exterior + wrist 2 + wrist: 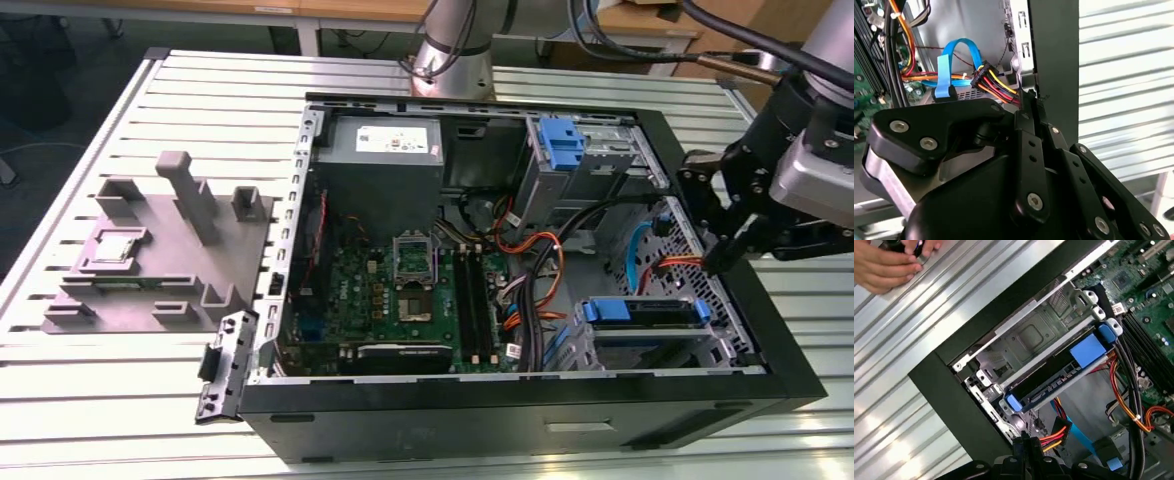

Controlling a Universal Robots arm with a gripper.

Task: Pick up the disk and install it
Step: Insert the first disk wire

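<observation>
The disk [641, 312], a dark flat drive edged by a bright blue carrier frame, sits in the metal drive cage at the near corner of the open computer case, on the exterior view's right. In the first wrist view the disk [1064, 372] lies slid into the cage with its blue tabs showing. My gripper [722, 258] hangs over the case's wall on the exterior view's right, a little above and beyond the disk. Its fingers [1026, 442] are closed on a bundle of red, yellow and black power wires [996, 85].
The black case [534, 400] lies open on a slatted metal table [120, 400]. Inside are a motherboard [400, 290], a grey power-supply box [384, 145], a blue bracket [561, 145] in the far bay and loose cables. A grey fixture [160, 250] stands beside the case. A person's hand [889, 265] rests on the table.
</observation>
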